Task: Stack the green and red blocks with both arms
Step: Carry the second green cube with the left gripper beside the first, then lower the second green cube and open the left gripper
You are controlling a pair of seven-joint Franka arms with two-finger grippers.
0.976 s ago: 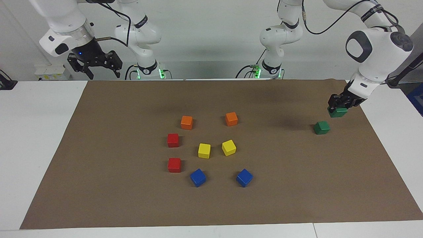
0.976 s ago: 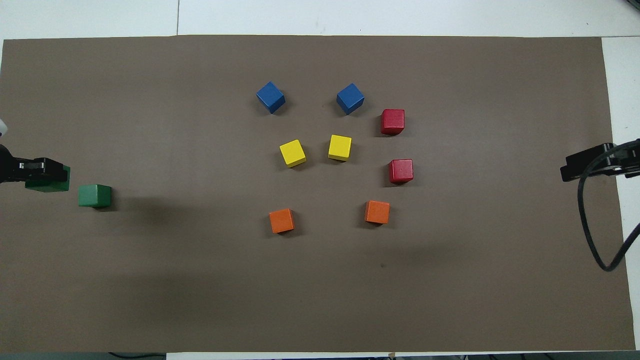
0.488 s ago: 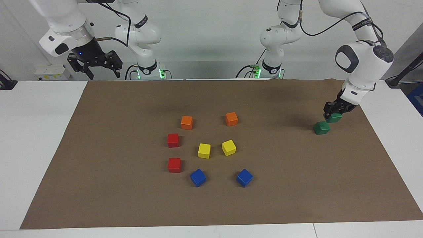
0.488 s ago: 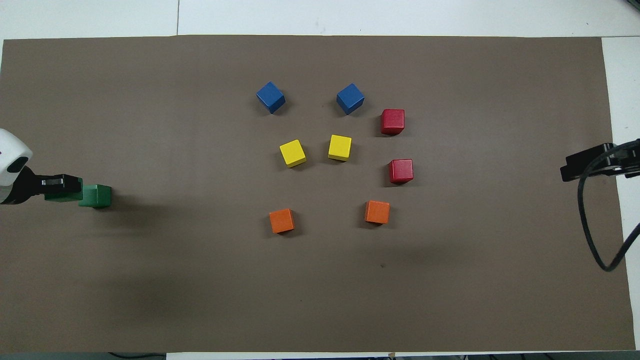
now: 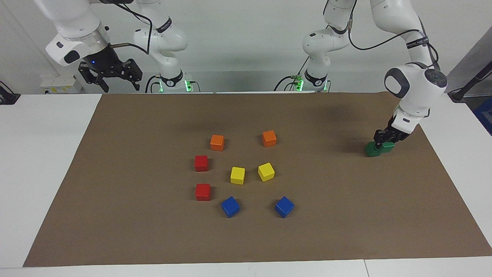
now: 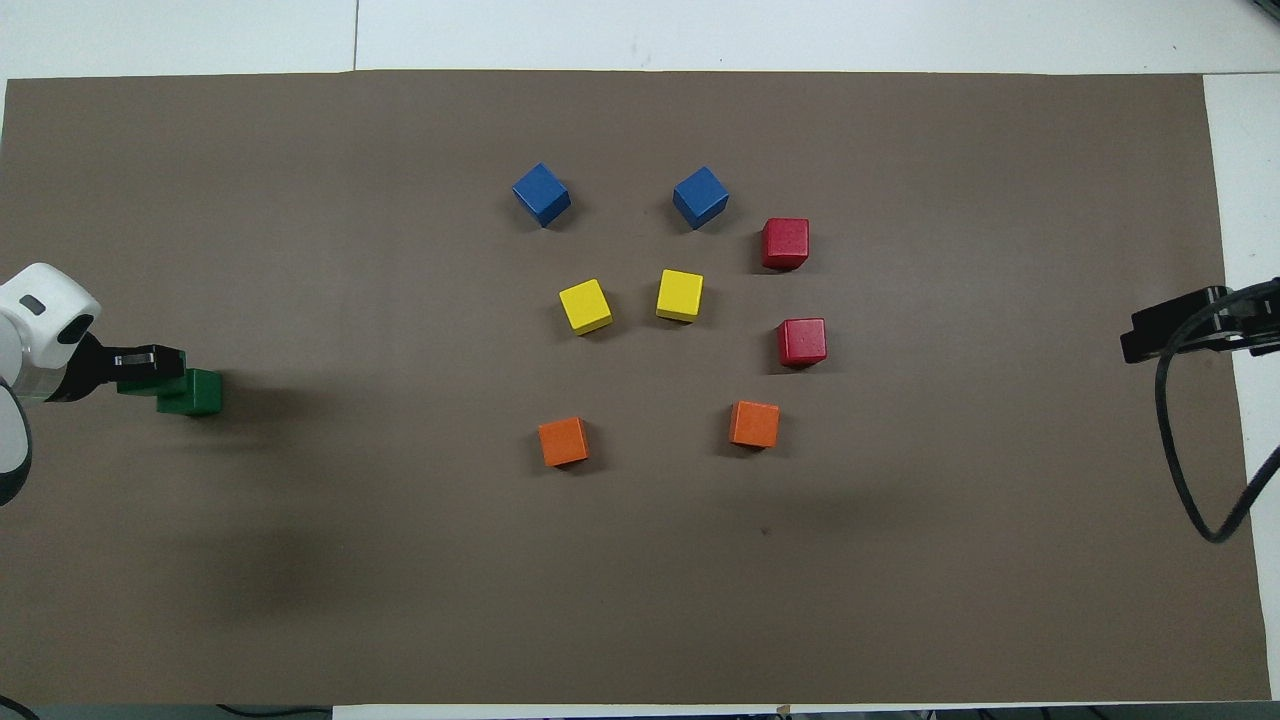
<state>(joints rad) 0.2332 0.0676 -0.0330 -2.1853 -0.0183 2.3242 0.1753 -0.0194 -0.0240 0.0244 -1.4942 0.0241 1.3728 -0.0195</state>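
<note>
The left pincer is clamped shut on a green block and has it low over the second green block, which sits on the brown mat near the left arm's end of the counter. The carried block hangs off-centre, overlapping the resting one on the side toward the counter's edge. From the facing view it looks almost down on its mate, though I cannot say whether the two touch yet. I take it the block is gripped from above by two side faces so that its flat underside can be set squarely on the lower one; it would need to slide a little toward the middle of the mat before release, or it may tip off.

The right pincer waits with its jaws wide and nothing in them, high above the middle of the mat's edge at the right arm's end, well apart from the green pair.

The two red blocks lie untouched near the middle of the mat, well apart from the green pair and toward the right arm's end, one farther from the robots than the other. That puts them in reach of the idle arm, which I suppose is why it is kept free. Around them stand the two orange, two yellow and two blue blocks, which have no part in this job.
</note>
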